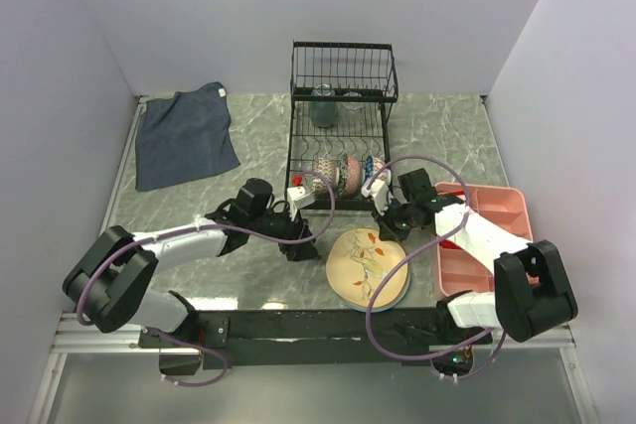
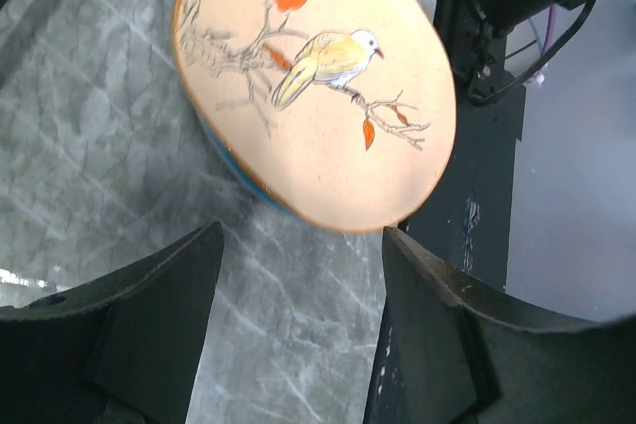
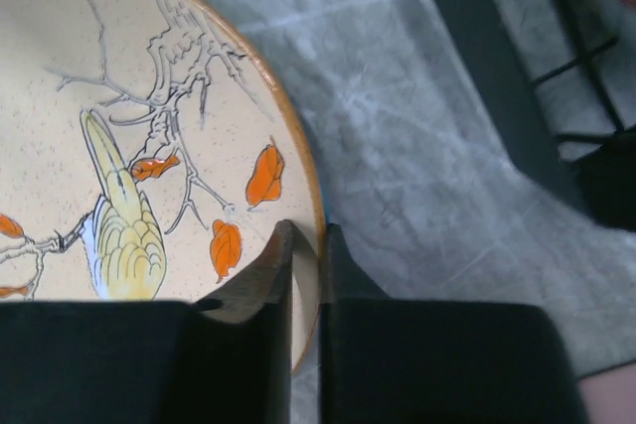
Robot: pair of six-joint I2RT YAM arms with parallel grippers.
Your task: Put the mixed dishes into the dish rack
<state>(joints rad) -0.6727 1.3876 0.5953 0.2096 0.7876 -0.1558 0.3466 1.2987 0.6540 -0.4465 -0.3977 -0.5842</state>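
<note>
The large peach plate with its bird drawing sits near the table's front edge, between my two arms. My right gripper is shut on the plate's rim; in the right wrist view one finger lies on the plate and the other outside its edge, gripper. My left gripper stands open just left of the plate, gripper, with only table between its fingers. The black wire dish rack stands behind, holding patterned bowls on edge and a clear glass.
A pink compartmented tray lies at the right, close to the right arm. A dark blue cloth lies at the back left. The black front rail runs just below the plate. Rack wires show beside the right gripper.
</note>
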